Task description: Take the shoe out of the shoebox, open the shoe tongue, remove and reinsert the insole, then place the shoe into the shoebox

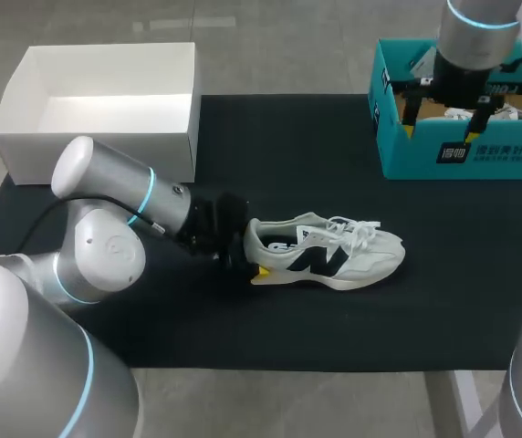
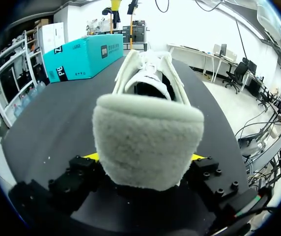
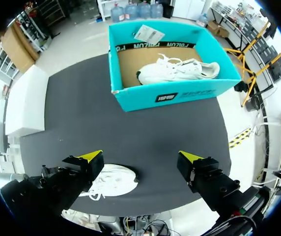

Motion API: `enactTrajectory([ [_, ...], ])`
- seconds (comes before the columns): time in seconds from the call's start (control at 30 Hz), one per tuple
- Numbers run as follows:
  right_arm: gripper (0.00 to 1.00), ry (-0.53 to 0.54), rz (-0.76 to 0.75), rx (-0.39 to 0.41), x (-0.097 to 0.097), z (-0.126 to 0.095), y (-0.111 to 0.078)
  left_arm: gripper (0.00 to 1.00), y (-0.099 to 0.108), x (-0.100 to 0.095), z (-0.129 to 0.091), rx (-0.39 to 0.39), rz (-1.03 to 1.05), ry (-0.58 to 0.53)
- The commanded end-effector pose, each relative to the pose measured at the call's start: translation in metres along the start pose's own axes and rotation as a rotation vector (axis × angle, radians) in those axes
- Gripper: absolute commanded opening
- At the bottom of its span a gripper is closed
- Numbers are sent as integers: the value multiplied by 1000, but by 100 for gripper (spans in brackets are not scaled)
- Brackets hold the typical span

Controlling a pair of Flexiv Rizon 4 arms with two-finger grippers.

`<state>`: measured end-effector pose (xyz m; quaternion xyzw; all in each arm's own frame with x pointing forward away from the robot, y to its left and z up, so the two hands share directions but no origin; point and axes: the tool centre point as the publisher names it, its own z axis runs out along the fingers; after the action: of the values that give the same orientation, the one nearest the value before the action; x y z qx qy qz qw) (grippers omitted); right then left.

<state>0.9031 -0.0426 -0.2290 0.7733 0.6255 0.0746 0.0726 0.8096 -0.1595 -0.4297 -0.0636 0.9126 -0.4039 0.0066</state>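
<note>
A white sneaker (image 1: 334, 255) with a dark side logo lies on the black mat (image 1: 270, 315), toe pointing right and laces loose. My left gripper (image 1: 245, 258) is at its heel. In the left wrist view the fuzzy heel (image 2: 148, 132) fills the gap, and both yellow tips press its sides, so my left gripper (image 2: 144, 157) is shut on it. The teal shoebox (image 1: 466, 151) stands at the back right. My right gripper (image 1: 445, 109) hangs open above it, holding nothing. In its own view my right gripper (image 3: 140, 157) is high over the mat, with the shoebox (image 3: 180, 93) ahead and the sneaker (image 3: 113, 178) below.
A second white shoe (image 3: 177, 70) lies inside the teal box on brown card. An open white box (image 1: 88, 155) stands at the back left, half off the mat. Bare mat lies in front of and to the right of the sneaker.
</note>
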Motion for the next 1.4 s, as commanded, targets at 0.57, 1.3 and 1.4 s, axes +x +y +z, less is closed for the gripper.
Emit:
enactTrajectory([
  [0.57,100,117,-190,82,28,41,-2,0,1,-1,0,-2,0,0],
  [1.3,100,54,-118,116,114,35,-108,0,1,-1,0,-2,0,0],
  [1.4,100,60,-114,102,126,25,-122,0,1,-1,0,-2,0,0],
])
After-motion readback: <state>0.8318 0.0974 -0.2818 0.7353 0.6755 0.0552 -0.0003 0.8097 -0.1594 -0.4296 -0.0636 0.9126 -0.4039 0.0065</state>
